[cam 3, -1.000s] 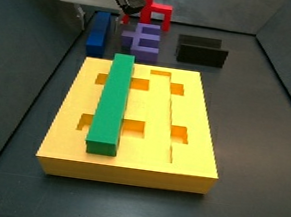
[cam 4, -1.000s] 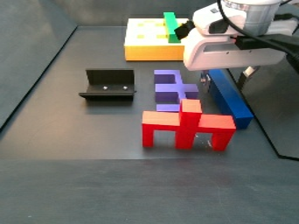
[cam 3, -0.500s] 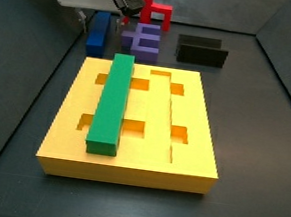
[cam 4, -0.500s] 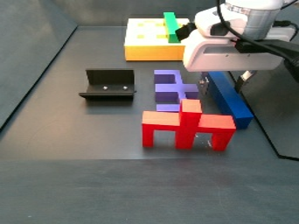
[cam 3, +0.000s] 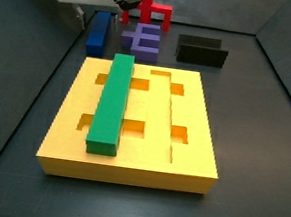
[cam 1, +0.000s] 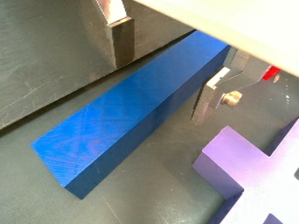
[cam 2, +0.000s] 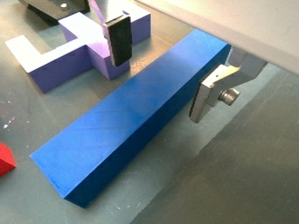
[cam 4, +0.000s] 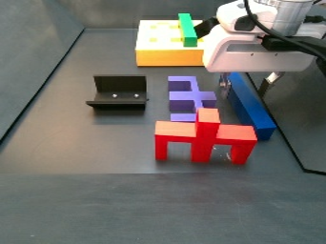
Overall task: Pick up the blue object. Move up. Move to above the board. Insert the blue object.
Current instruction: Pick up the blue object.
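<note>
- Since the earlier frames, the gripper (cam 4: pixel 250 84) sits a little differently over the blue object (cam 4: pixel 251 107); the shift is slight, and in the side views nothing else on the floor has moved.
- We see the jaws open in both wrist views: one silver finger (cam 2: pixel 117 39) stands on one long side of the blue bar and the other finger (cam 2: pixel 212 92) on the opposite side, straddling it near its middle.
- We cannot tell for certain whether either pad touches the bar; in a wrist view a thin gap seems to remain beside one finger (cam 1: pixel 121 42). Nothing is held yet.
- We find the blue object lying flat on the dark floor, just beside the purple block (cam 4: pixel 192 96) and near the red piece (cam 4: pixel 201 138), well apart from the board (cam 3: pixel 136 119).
- We note that the board already carries the green bar (cam 3: pixel 111 101) in one long groove, while the neighbouring long groove lies bare.
- Beyond the purple block stands the fixture (cam 4: pixel 117 92), clear of the arm.
- Our reading is that the pick-up is lined up but not done: the jaws must close on the bar before any lift, and the move to the board and the insertion all remain.
- We judge that a grip so near the middle should keep the long bar balanced when raised.
</note>
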